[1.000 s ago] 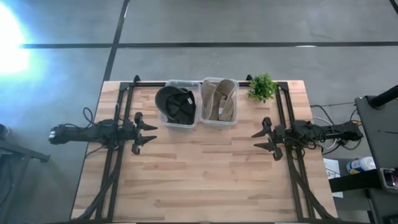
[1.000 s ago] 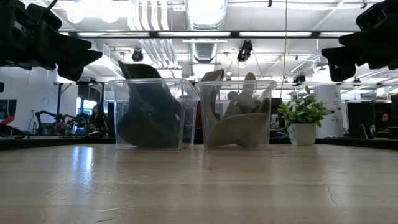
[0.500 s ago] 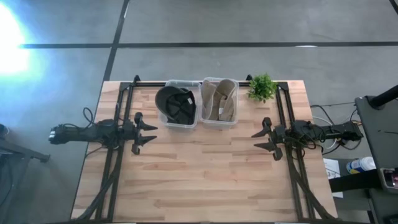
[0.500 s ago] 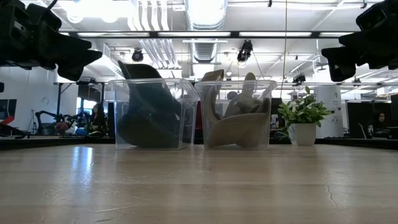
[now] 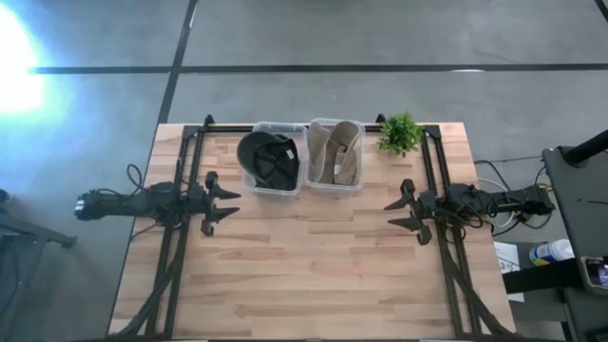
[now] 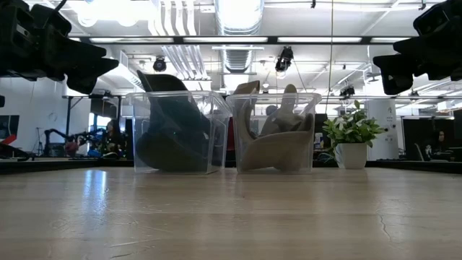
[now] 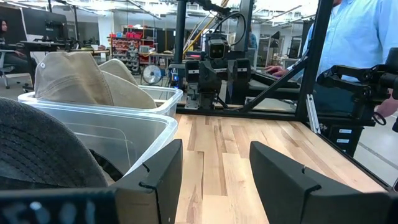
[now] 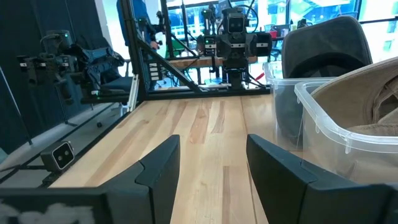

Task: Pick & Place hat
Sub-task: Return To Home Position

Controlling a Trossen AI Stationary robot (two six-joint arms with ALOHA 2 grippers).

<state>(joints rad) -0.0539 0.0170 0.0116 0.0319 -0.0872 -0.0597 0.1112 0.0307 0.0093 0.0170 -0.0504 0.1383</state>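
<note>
A dark cap (image 5: 270, 159) sits in the left clear bin (image 5: 258, 189) at the table's far side; beige caps (image 5: 335, 153) fill the clear bin (image 5: 337, 189) to its right. In the low view the dark cap (image 6: 172, 133) and beige caps (image 6: 278, 141) stand up against the bin walls. My left gripper (image 5: 226, 202) hovers open above the table's left part, level, fingers pointing right, clear of the bins. My right gripper (image 5: 399, 213) hovers open above the right part, pointing left. Each wrist view shows the open gripper (image 7: 214, 171) (image 8: 212, 163) over bare wood.
A small potted plant (image 5: 400, 133) stands at the far edge, right of the bins. Black frame rails (image 5: 188, 180) run along both table sides. Bare wood (image 5: 313, 266) spreads between the arms and toward the near edge. A person in a light blue shirt (image 7: 360, 34) stands beyond the table.
</note>
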